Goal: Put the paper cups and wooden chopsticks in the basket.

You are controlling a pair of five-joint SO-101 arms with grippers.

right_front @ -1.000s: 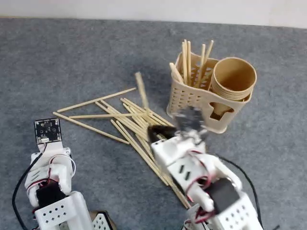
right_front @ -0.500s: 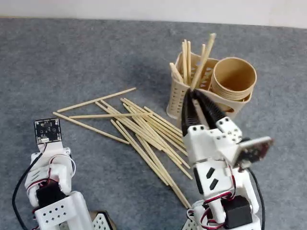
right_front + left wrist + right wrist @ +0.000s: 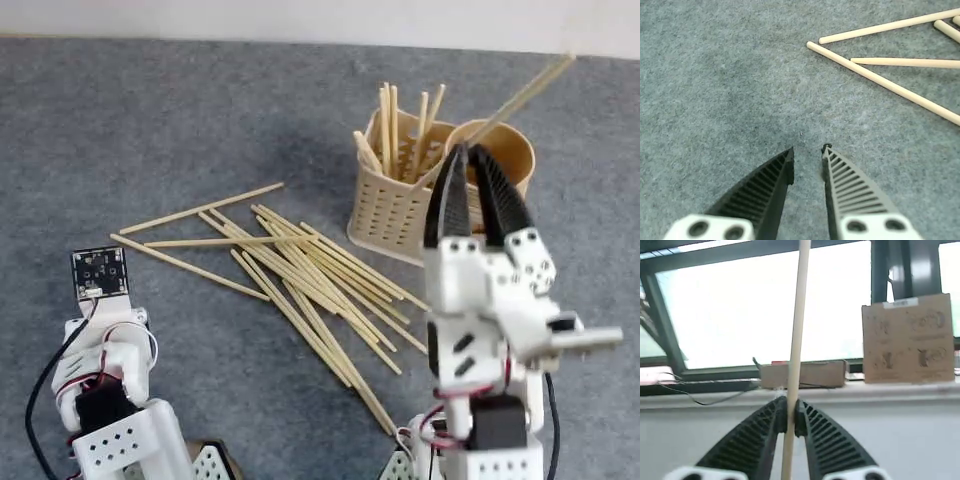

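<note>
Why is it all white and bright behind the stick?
Right wrist view: the right tool holds the chopstick up against a window, whose daylight glares white. High view: even light, just a soft shadow beside the basket.

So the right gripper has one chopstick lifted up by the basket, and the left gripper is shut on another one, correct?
Not quite. The left gripper holds nothing: the left wrist view shows it open over the grey mat, with loose chopsticks lying beyond. The right gripper does have one chopstick lifted up by the basket.
</note>
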